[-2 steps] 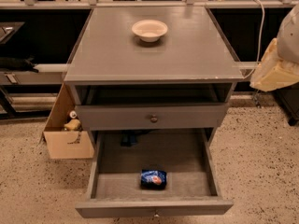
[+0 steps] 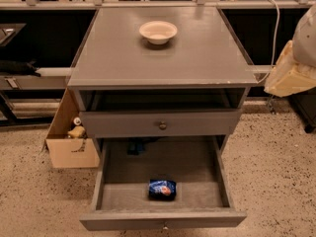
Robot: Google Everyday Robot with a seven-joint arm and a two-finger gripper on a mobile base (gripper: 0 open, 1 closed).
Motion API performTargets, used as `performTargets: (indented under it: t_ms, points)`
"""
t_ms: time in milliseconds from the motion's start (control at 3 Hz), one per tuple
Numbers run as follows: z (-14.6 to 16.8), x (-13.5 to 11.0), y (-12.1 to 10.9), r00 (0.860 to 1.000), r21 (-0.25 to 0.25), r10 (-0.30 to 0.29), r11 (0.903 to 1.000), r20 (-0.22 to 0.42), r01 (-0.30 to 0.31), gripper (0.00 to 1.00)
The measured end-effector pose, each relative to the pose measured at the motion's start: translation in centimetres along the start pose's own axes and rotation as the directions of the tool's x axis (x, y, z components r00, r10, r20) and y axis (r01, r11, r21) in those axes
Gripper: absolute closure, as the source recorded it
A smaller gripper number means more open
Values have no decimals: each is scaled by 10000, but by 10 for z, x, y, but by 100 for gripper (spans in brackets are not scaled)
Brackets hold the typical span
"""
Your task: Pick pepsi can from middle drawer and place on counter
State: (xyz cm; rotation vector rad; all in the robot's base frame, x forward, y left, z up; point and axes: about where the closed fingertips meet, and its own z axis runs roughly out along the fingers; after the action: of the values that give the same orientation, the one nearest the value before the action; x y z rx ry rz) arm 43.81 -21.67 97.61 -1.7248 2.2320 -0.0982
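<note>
pepsi can (image 2: 162, 189) glossy metal; middle drawer (image 2: 129, 197) matt grey wood; counter (image 2: 163, 65) matt, edge scuffed; bowl (image 2: 158, 32) smooth.

Warm, rather dim indoor light falls from overhead onto the table (image 2: 207, 58), leaving a soft, pale sheen on its grey top. The white bowl (image 2: 158, 32) is the brightest spot and casts only a faint shadow at its base. The recess under the top lies in deep shadow. The middle drawer (image 2: 123, 181) is dark at the back and lit towards the front, where the pepsi can (image 2: 162, 189) glints. The background is nearly black. The gripper is partly in sight at the right edge.
</note>
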Motion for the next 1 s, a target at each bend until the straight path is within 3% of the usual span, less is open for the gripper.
performTargets:
  t_ms: [333,1000]
  points:
    - [14,-13,6,9998,-110,-173,9998,137,175,69]
    - [82,-67,38,9949,-1158,-4,9932,1011,122,23]
